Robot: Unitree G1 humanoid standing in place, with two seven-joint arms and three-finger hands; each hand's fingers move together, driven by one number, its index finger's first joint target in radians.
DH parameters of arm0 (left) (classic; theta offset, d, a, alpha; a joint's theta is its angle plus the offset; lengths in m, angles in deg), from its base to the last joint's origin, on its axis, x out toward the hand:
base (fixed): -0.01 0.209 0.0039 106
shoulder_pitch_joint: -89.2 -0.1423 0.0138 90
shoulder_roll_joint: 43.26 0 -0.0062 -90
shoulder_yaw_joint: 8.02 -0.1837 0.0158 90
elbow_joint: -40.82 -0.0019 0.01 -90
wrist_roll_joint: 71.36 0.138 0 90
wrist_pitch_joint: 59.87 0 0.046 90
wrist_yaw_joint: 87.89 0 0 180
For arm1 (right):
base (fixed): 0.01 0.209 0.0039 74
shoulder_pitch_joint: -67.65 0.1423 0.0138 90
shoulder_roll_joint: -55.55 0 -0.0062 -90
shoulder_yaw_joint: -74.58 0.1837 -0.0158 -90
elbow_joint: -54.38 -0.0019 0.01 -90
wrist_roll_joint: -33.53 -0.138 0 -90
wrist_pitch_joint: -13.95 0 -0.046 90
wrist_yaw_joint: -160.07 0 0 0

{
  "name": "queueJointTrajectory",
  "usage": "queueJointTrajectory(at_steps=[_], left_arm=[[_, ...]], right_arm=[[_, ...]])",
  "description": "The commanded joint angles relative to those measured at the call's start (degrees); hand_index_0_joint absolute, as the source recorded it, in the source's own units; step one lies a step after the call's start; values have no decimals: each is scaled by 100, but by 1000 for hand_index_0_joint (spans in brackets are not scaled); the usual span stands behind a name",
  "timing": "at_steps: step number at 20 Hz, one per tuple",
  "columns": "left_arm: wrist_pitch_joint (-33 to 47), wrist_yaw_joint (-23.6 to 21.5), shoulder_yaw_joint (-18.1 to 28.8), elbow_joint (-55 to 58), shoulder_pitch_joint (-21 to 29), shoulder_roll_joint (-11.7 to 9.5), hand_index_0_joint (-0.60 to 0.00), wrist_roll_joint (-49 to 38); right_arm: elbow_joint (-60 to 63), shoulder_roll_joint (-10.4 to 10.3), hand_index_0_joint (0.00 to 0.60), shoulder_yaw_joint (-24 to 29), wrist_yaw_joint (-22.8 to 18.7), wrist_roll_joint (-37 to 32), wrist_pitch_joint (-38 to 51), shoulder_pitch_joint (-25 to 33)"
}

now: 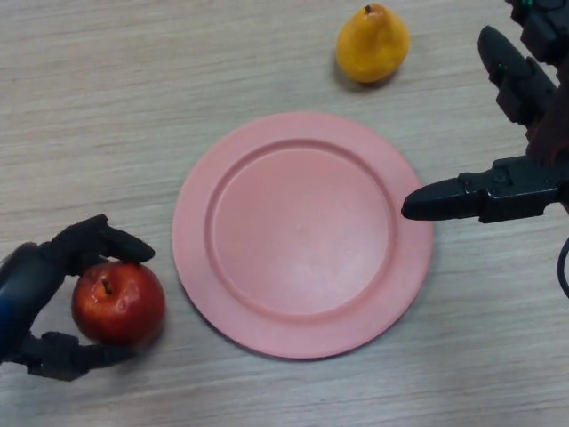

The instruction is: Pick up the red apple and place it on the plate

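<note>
A red apple (119, 303) with a short stem sits on the wooden table at the lower left, just left of the pink plate (302, 233). My left hand (40, 286) is at the lower left edge, its fingers and thumb curled round the apple from the left, above and below it. The plate lies flat in the middle of the table with nothing on it. My right hand (507, 187) is at the right edge with straight fingers, one of them reaching over the plate's right rim, and it holds nothing.
A yellow pear (372, 44) stands on the table beyond the plate, at the top centre-right. The table is light wood grain.
</note>
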Motion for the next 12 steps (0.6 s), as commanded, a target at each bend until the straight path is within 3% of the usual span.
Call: queueJointTrajectory(at_steps=[1, 4, 5, 8, 9, 10, 12], left_arm=[[306, -322, 486, 879, 295, -213, -600, -226], [285, -411, -113, 1291, 532, -143, -600, 20], [333, -532, -655, 1275, 676, -36, -600, 272], [375, -885, -1517, 865, 1064, 174, -600, 690], [235, -752, -1859, 739, 1216, 208, -600, 1071], [210, -675, -1998, 680, 1269, 204, -600, 1288], [474, -904, -2094, 410, 1481, 402, -600, 1415]], right_arm=[[-454, 246, 0, 496, -116, -258, 364, 266], [-610, 386, 0, 640, -176, -313, 287, 183], [-676, 439, 0, 739, -195, -334, 272, 127], [-759, 566, 0, 942, -194, -429, 222, 42], [-749, 648, 0, 990, -189, -411, 209, -3], [-739, 691, 0, 1002, -193, -385, 168, -12], [-779, 761, 0, 1128, -60, -297, 171, -123]])
